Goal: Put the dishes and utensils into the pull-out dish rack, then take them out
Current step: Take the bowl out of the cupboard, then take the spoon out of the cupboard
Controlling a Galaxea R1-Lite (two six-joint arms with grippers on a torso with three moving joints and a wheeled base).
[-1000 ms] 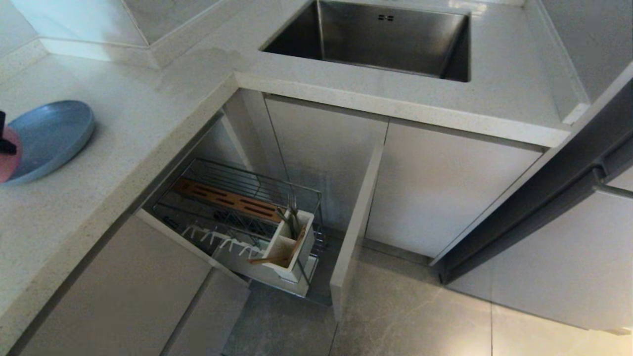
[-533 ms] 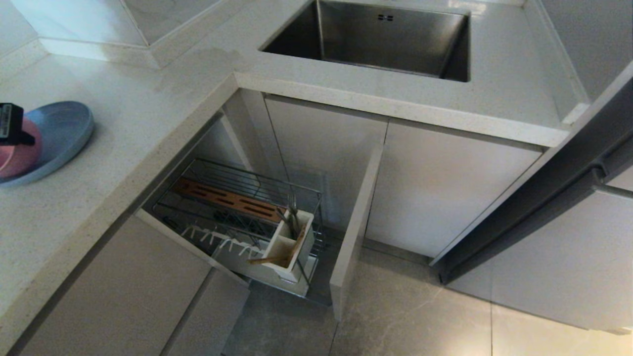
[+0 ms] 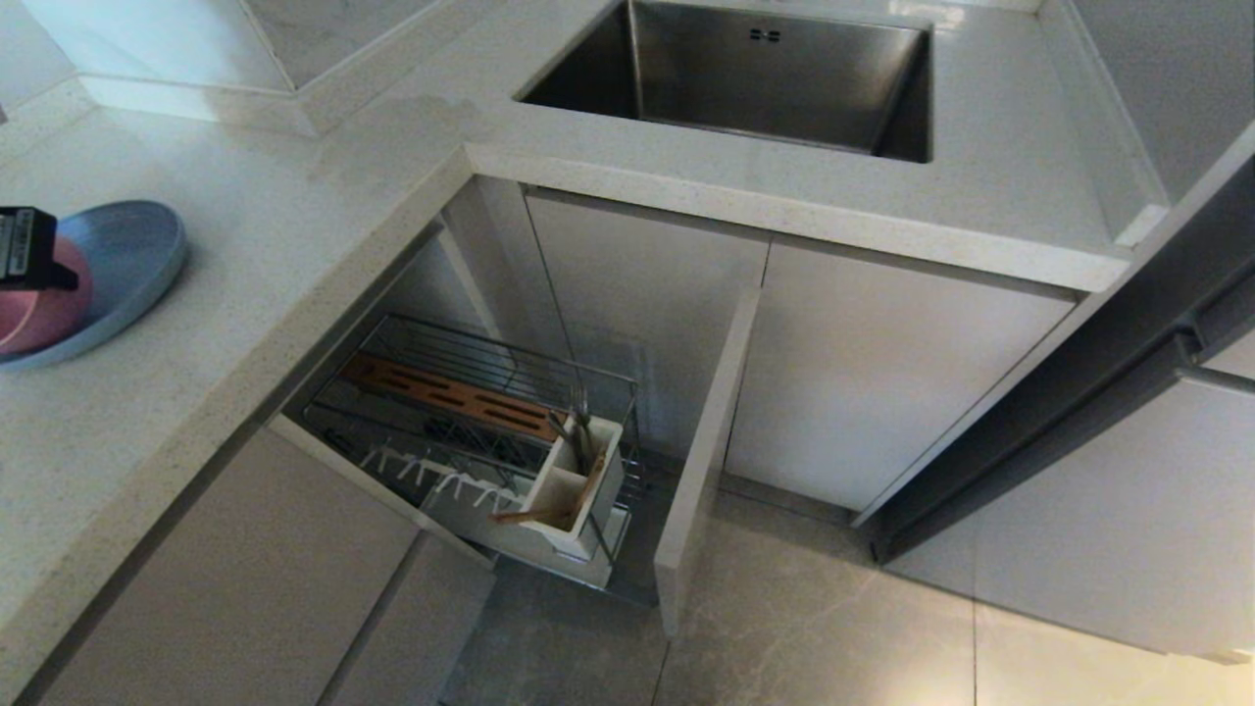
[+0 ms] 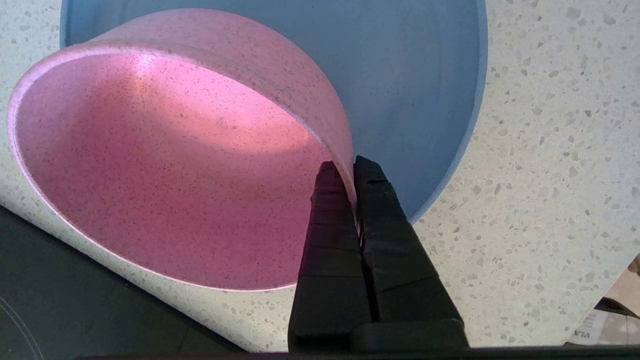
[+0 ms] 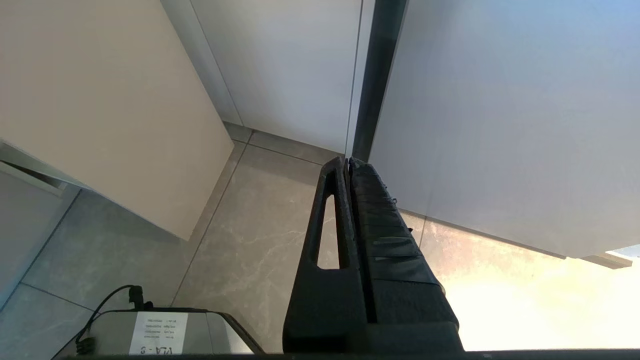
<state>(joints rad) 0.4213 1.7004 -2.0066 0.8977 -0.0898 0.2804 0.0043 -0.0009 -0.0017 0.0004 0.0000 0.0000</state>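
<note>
My left gripper (image 3: 44, 273) is at the far left of the countertop, shut on the rim of the pink bowl (image 3: 39, 314). In the left wrist view its fingers (image 4: 330, 210) pinch the bowl (image 4: 165, 165) wall, one inside and one outside. The bowl is tilted over the blue plate (image 3: 127, 250), which lies flat on the counter. The pull-out dish rack (image 3: 461, 397) stands open below the counter edge. Its white utensil box (image 3: 578, 480) holds the chopsticks (image 3: 544, 512) in the near compartment and a fork (image 3: 578, 417) in the far one. My right gripper (image 5: 348, 161) hangs shut over the floor.
The steel sink (image 3: 765, 78) is set in the counter at the back. The rack's beige front panel (image 3: 701, 461) juts out to its right. A dark cooktop edge (image 4: 50, 300) lies beside the bowl. The robot's base (image 5: 150, 330) sits on the tiled floor.
My left gripper has carried the pink bowl to the right, further over the blue plate. The rack and its utensils have not moved.
</note>
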